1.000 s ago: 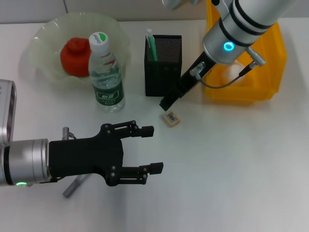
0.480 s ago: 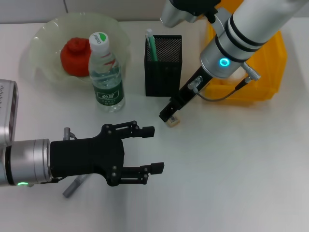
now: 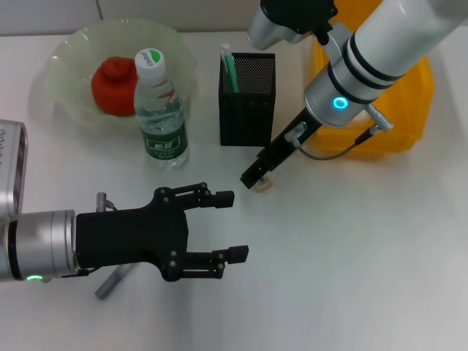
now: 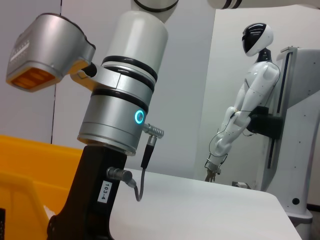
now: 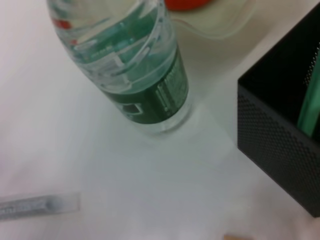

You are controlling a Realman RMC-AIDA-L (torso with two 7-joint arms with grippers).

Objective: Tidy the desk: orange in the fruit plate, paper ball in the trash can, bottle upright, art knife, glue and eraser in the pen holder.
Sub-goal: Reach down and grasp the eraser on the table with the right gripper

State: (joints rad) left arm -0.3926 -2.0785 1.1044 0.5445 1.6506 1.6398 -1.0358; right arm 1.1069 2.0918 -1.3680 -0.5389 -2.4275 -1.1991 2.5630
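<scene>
The right gripper [image 3: 254, 177] hangs tip-down over a small tan eraser [image 3: 262, 183] lying flat on the white desk, just in front of the black mesh pen holder [image 3: 248, 99]; whether its fingers are parted cannot be told. The eraser looks light, slightly soft and grippy, so pinching its two long sides should hold it. The left gripper [image 3: 228, 225] rests wide open and empty, well apart from the eraser.

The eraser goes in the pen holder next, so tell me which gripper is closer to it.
Right. The right gripper is directly over the eraser, partly covering it. The left gripper, jaws open, hovers nearer the robot, apart from it.
</scene>
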